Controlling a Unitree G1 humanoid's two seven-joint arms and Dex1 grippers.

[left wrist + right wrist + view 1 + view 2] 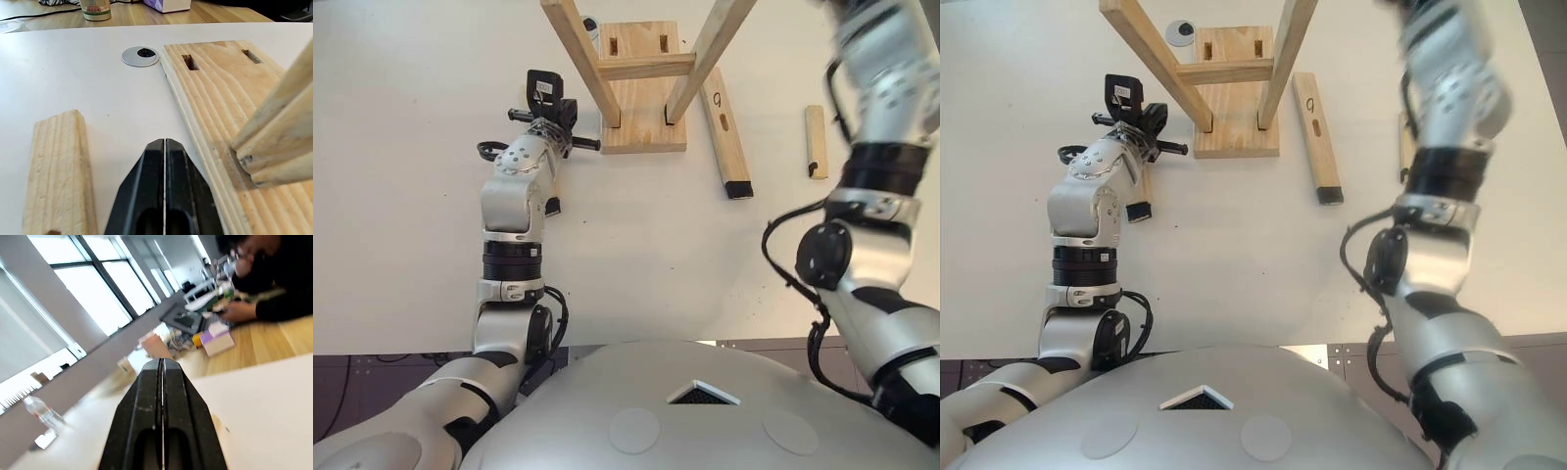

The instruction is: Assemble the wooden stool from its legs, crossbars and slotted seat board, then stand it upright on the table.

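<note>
Where the left arm is stretched across the white table [401,196], the left gripper [165,147] is seen low over the surface, its fingers pressed together with nothing between them. Just beside it a loose wooden leg [58,166] is laid flat, partly covered by the arm. Next along, the slotted seat board [643,108] is found lying flat, with two legs [579,59] seated in its nearer slots and a crossbar [644,67] joined between them. A round grey grommet [140,56] is noted by the board's far corner. To the right another leg [726,137] is laid beside the board, and a short crossbar [816,140] farther off. The right gripper [162,364] is held high, clenched on nothing.
</note>
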